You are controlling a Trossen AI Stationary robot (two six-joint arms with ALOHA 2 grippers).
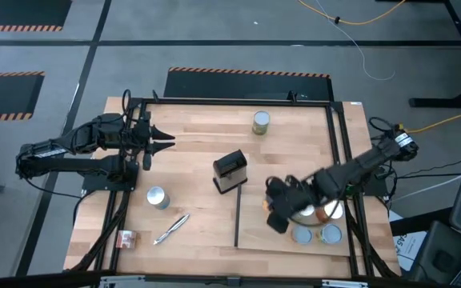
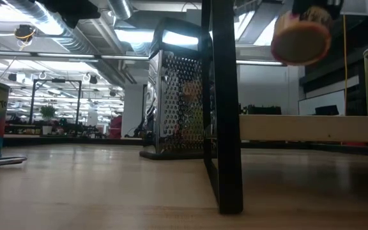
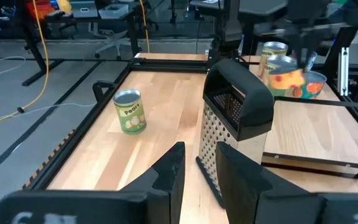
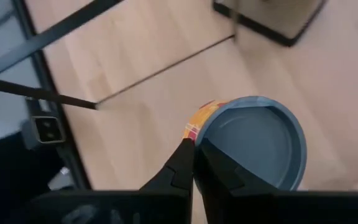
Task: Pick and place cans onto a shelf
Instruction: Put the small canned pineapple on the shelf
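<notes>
My right gripper (image 4: pixel 193 144) is shut on a can with a blue-grey top and an orange-yellow label (image 4: pixel 253 146). It holds the can over the shelf (image 1: pixel 258 232), the pale panel at the table's near right. The low view shows this can (image 2: pixel 301 32) in the air. Four more cans stand upright on the shelf near it (image 1: pixel 330 234). A green can (image 1: pixel 261 122) stands at the far side, a silver-topped can (image 1: pixel 158 198) at the near left, and one can (image 1: pixel 125 238) lies at the near-left corner. My left gripper (image 1: pixel 162 144) waits open over the table's left edge. My right gripper pinches the can's top rim (image 4: pixel 205 132) between its two fingers, on one side of the top. The fingers come slanting down from above. The can hangs below them, tilted and lifted clear of the shelf.
A black-topped metal grater (image 1: pixel 230 172) stands mid-table, just left of the shelf's black bar (image 1: pixel 237 216). A silver pen-like tool (image 1: pixel 171 228) lies near the front left. A black frame (image 1: pixel 338 144) borders the tabletop. Bare wood lies between the grater and the left arm.
</notes>
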